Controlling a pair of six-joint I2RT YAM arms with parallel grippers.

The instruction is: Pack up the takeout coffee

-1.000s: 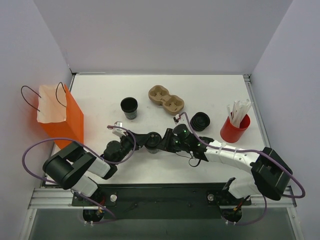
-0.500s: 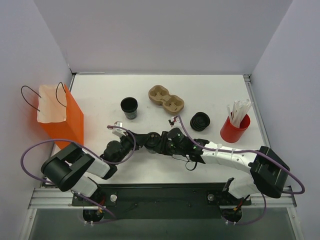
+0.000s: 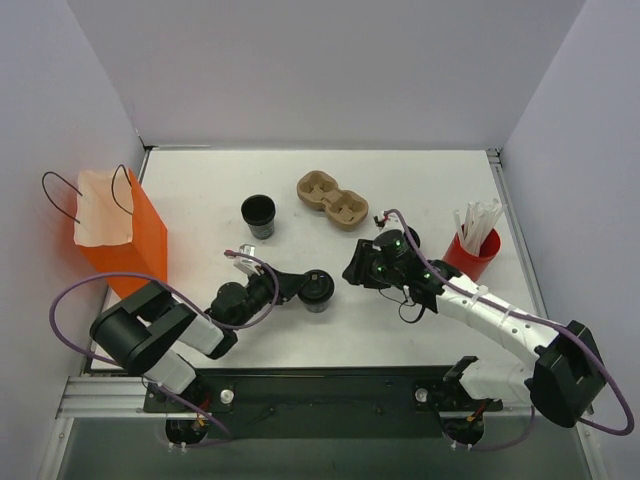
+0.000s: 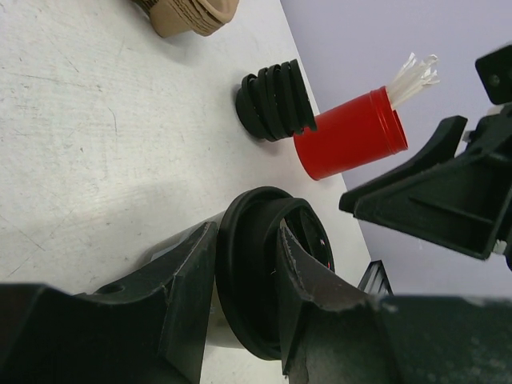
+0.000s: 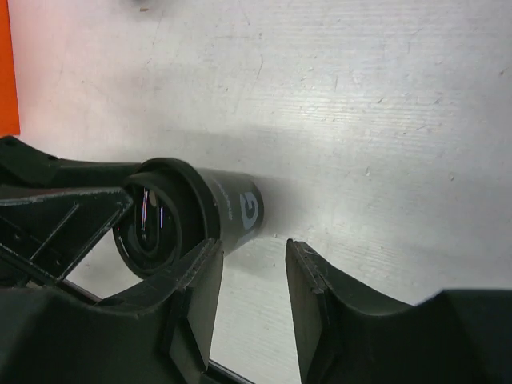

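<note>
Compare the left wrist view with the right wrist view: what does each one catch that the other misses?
Only the left wrist view: the stack of loose lids, the red cup holding white sticks beside it, and an edge of the cardboard cup carrier. Only the right wrist view: a sliver of the orange bag at the left edge, and the printed mark on the cup's side. Both: the takeout coffee, lid on, clamped between the fingers of the left gripper, and the right gripper, fingers open and empty, off the cup.

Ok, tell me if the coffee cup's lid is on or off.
On: the lid caps the takeout coffee between the left fingers.
</note>
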